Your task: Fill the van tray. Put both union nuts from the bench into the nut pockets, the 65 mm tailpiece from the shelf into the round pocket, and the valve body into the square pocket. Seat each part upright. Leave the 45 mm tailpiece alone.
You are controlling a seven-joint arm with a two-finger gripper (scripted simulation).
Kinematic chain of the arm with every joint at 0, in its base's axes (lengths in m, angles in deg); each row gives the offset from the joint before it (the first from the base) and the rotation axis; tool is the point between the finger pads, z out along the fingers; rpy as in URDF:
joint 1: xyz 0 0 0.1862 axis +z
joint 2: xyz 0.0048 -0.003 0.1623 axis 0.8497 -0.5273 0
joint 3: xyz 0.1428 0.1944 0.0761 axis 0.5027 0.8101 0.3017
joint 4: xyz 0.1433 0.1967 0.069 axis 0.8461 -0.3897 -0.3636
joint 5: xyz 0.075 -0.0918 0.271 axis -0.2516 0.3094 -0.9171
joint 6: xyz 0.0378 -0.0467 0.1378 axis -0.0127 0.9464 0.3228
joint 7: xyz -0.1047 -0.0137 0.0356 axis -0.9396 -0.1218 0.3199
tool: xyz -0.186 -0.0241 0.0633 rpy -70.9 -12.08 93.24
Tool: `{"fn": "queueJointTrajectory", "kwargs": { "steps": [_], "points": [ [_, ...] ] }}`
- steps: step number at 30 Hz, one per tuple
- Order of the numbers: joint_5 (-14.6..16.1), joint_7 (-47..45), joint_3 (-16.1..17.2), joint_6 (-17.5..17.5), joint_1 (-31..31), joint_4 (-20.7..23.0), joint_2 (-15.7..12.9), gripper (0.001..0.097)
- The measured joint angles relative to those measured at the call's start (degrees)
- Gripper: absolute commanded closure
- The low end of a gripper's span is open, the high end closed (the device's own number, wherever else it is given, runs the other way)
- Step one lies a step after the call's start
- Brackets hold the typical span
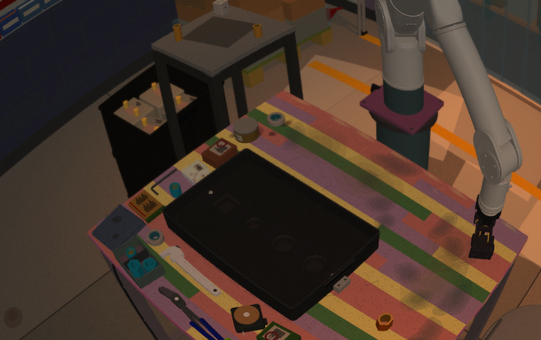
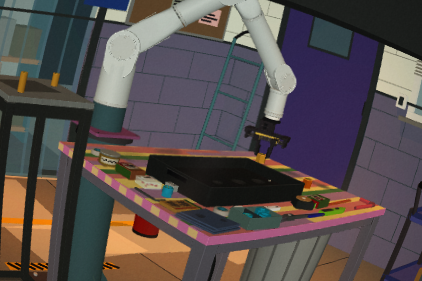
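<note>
An orange union nut (image 2: 260, 158) stands on the bench's far right corner, directly under my gripper (image 2: 266, 153), which is closing around it; in the side camera the gripper (image 1: 481, 249) hides the nut. I cannot tell whether the fingers grip it. A second orange union nut (image 1: 384, 322) sits near the bench's front edge. The black van tray (image 1: 270, 230) lies mid-bench with its pockets empty. Two orange tailpieces (image 1: 177, 32) (image 1: 257, 30) stand upright on the grey shelf table.
The grey shelf table (image 1: 222, 38) and a black crate (image 1: 150, 114) stand behind the bench. Clutter lines the tray's left and near sides: a tin (image 1: 246, 129), tape rolls, a wrench (image 1: 190, 270), pliers, and a small bin of teal fittings (image 1: 139, 264).
</note>
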Motion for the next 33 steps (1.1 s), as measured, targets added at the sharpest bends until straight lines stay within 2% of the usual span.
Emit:
{"fn": "queueJointTrajectory", "kwargs": {
  "steps": [15,24,33],
  "points": [
    [0.0,0.0,0.0,0.0,0.0,0.0,0.0,0.0906],
    [-0.2,-0.2,0.2,0.8,-0.2,0.0,0.7,0.0906],
    [-1.4,-1.1,1.3,4.8,-0.9,0.5,4.3,0.0906]
  ]
}}
